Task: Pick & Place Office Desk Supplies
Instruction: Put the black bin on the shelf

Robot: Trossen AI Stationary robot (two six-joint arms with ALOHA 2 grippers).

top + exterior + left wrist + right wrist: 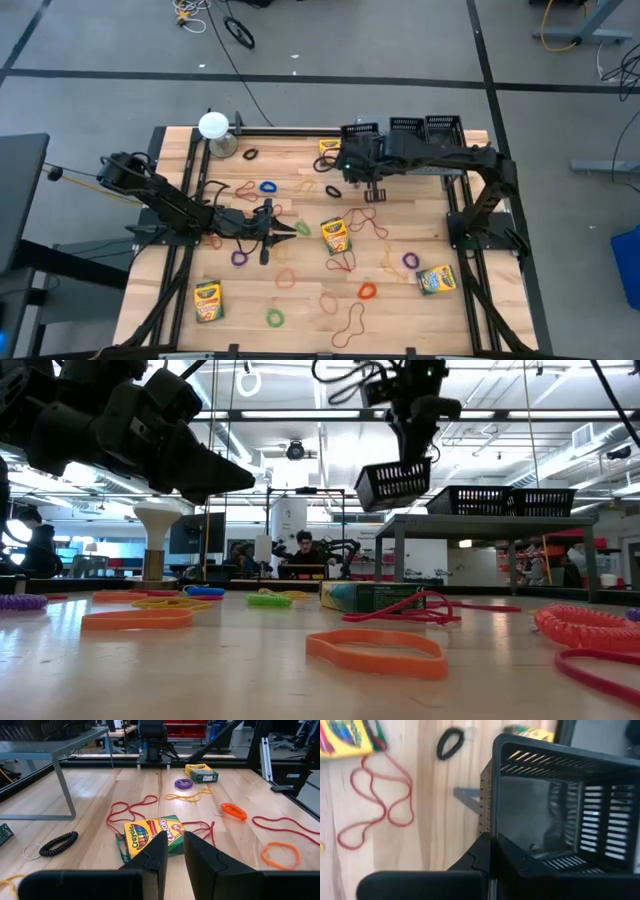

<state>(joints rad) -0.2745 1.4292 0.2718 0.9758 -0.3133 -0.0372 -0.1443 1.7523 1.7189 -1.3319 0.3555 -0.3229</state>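
Crayon box [336,236] lies flat at mid-table with a red rubber-band loop [368,221] strung beside it; other boxes sit near-left [207,300], near-right [436,279] and far by the rack [328,148]. Loose bands are scattered over most of the wooden table [300,330].

Left gripper [292,229] hovers low, just left of the mid-table box. In the left wrist view its fingers [159,857] stand slightly apart, nothing between them, aimed at the box face [150,834].

Right gripper [362,168] is at the far side, jaws pressed together on the wall of a small black mesh basket [393,484], which hangs tilted and clear of the table.

Step, as judged: basket is being moved while the left arm stays still. A later pick would need the left fingers spread wider than the box before descending.
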